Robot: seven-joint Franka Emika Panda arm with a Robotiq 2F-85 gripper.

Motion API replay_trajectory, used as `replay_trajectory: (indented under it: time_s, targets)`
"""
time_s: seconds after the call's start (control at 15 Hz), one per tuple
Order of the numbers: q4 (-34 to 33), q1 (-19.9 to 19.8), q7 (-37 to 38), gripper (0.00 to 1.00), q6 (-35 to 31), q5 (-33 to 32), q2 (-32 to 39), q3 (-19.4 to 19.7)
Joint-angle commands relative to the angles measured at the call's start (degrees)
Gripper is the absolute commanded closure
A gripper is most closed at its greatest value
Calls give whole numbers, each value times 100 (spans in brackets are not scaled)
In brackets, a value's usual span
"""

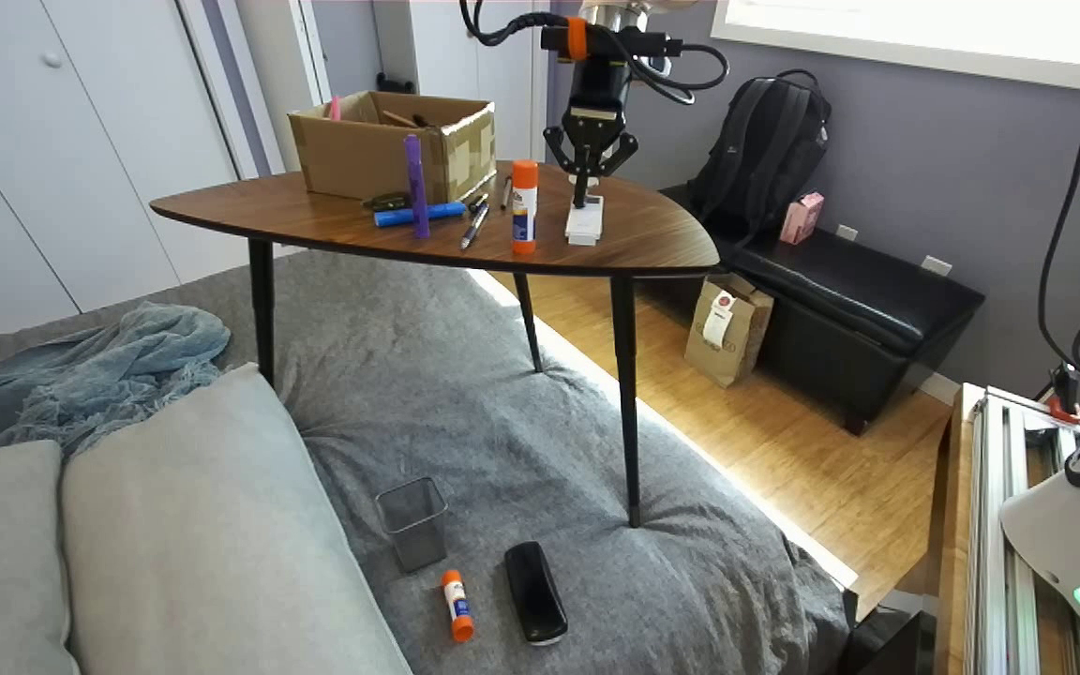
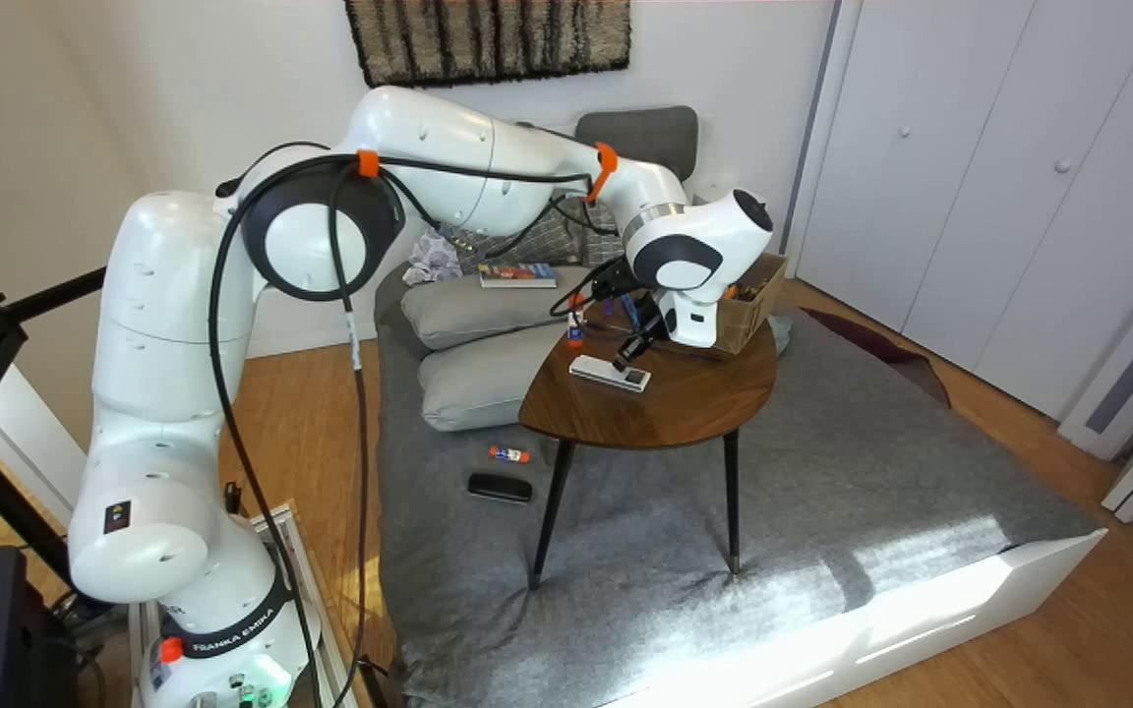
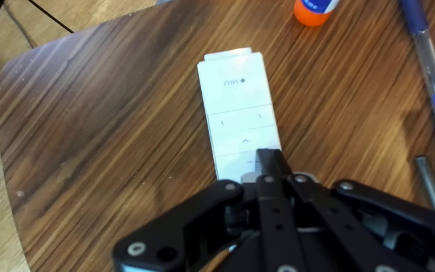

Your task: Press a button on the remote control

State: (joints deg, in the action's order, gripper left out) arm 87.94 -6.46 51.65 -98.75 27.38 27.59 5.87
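Nearest in the wrist view, the hand (image 3: 269,155), tips pressed together, stands over the remote control (image 3: 238,109) on the table (image 3: 108,124): reaching looks done, while the press itself cannot be confirmed.

In an exterior view I count two glue sticks (image 1: 524,208) (image 1: 457,606), at upper centre and lower centre; one remote control (image 1: 584,225), one cardboard box (image 1: 362,164), one claw (image 1: 582,195), one table (image 1: 657,230) with three legs (image 1: 627,394); one backpack (image 1: 765,150), upper right.

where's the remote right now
In an exterior view, the remote lies on the right-hand part of the wooden table, just right of the upright glue stick and under the robot's closed fingers.
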Motion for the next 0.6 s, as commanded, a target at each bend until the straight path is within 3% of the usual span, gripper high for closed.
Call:
replay_trajectory:
  time_s: [0.0, 0.53]
  targets:
    - [20, 38, 123, 100, -51, -34, 136, -5]
    - [-14, 2, 141, 100, 18, 25, -106, -5]
